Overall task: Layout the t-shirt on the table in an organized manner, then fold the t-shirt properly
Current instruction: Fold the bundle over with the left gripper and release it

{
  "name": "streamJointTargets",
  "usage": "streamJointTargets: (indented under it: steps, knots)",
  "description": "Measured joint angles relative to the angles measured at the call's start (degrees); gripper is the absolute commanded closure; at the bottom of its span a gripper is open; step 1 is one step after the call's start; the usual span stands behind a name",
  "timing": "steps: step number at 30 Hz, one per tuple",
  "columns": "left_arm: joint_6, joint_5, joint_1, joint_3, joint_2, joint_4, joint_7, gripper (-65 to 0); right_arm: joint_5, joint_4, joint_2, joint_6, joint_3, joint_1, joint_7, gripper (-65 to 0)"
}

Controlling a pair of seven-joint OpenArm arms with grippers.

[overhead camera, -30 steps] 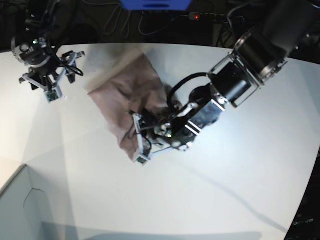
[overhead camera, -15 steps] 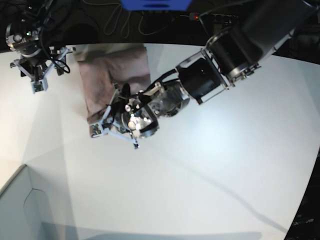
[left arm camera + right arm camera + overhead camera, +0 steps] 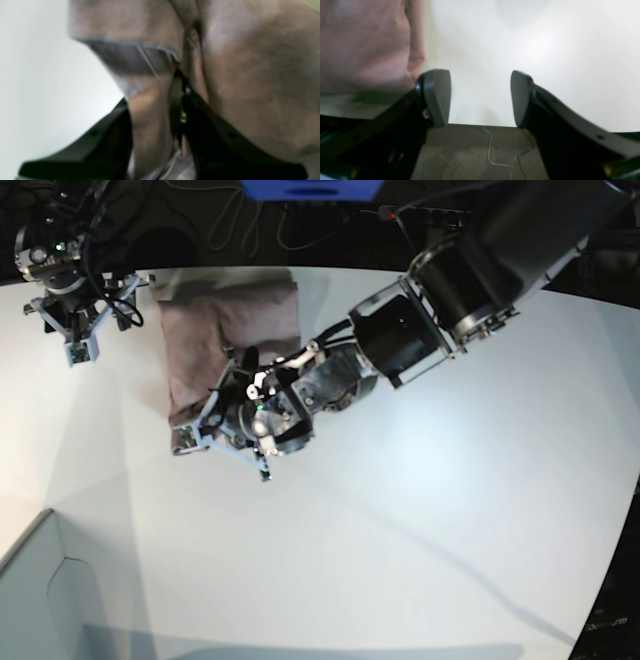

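Note:
The mauve-pink t-shirt (image 3: 225, 330) lies bunched on the far left part of the white table (image 3: 450, 510). My left gripper (image 3: 192, 436) sits at the shirt's near-left corner. In the left wrist view the left gripper (image 3: 152, 105) is shut on a fold of the t-shirt (image 3: 250, 62), with cloth filling the gap between the black fingers. My right gripper (image 3: 78, 330) hovers at the table's far left edge, apart from the shirt. In the right wrist view the right gripper (image 3: 478, 98) stands open with nothing between its pads, and the t-shirt (image 3: 362, 45) lies to its left.
A pale grey box corner (image 3: 40, 600) sits at the near left. Past the table edge (image 3: 480, 125) the floor shows with a thin cable (image 3: 492, 150). A blue object (image 3: 310, 188) stands beyond the far edge. The left arm (image 3: 450, 300) reaches across the table from the far right.
The left gripper has dragged the shirt's corner leftward, turning the cloth toward the far left. The right gripper has drawn back up and left. Little has moved in the last half second.

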Motion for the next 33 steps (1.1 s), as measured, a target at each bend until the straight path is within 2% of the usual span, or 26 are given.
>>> streamJointTargets:
  steps: [3,8,10,27,33]
  knots:
    - [0.0,0.0,0.0,0.0,0.0,0.0,0.0,-5.3,0.0,0.0,0.0,0.0,-0.1,0.0,0.0,-37.7]
    - [0.2,0.2,-0.2,-0.1,0.0,0.0,0.0,-28.8,0.0,0.0,0.0,0.0,-0.2,0.0,0.0,-37.7]
    - [0.4,0.3,-0.2,-0.2,-0.1,0.2,-0.1,-34.3,0.0,0.0,0.0,0.0,-0.2,0.0,0.0,-37.7]
    - [0.0,0.0,-3.9,-0.2,-0.3,0.2,0.3,-35.7,0.0,0.0,-0.1,0.0,-0.3,0.0,0.0,-37.7]
    - [0.0,-0.1,-4.2,-0.2,-0.1,0.2,0.3,-35.7,0.0,-3.6,-0.1,0.0,-0.3,0.0,-0.1,-37.7]
